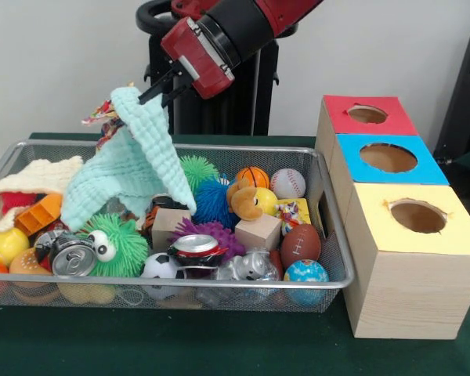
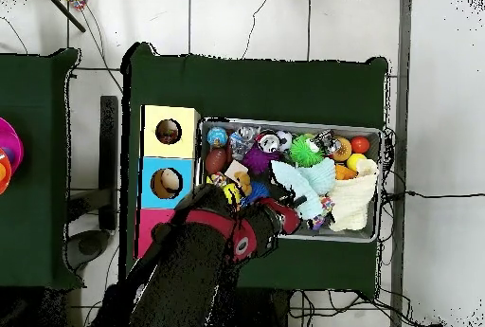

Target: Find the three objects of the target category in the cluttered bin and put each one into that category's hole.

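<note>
- Gripper [image 1: 145, 97] jaws were pinched shut on mint green cloth [image 1: 137, 164], lifted above wire bin [image 1: 338, 258].
- Cloth hung over bin's left-middle clutter.
- Red, blue, yellow hole boxes [image 1: 411, 235] stood beside bin.

Red-and-black arm [image 1: 235, 27], thin black fingers [image 1: 158, 92]

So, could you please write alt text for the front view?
A red and black robot gripper lifts a mint green cloth above a wire mesh bin crowded with balls, wooden blocks, crushed cans and spiky toys. Beside the bin stand red, blue and yellow boxes with round holes.
</note>
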`<act>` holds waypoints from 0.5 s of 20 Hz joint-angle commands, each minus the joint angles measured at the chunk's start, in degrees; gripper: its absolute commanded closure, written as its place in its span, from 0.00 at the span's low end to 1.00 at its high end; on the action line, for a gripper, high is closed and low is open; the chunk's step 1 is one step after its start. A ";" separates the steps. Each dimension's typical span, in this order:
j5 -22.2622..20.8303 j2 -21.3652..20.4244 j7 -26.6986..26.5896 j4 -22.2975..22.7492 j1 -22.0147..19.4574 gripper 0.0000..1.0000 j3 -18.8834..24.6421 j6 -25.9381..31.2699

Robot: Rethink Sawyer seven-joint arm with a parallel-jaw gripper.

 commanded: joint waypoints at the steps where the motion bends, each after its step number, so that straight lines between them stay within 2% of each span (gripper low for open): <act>1: 4.37 2.81 1.23 -0.89 0.54 1.00 4.97 1.24; 9: 4.71 3.23 1.23 -0.66 0.58 1.00 4.47 0.14; 10: 4.31 3.38 1.29 -0.76 0.82 0.00 4.22 0.08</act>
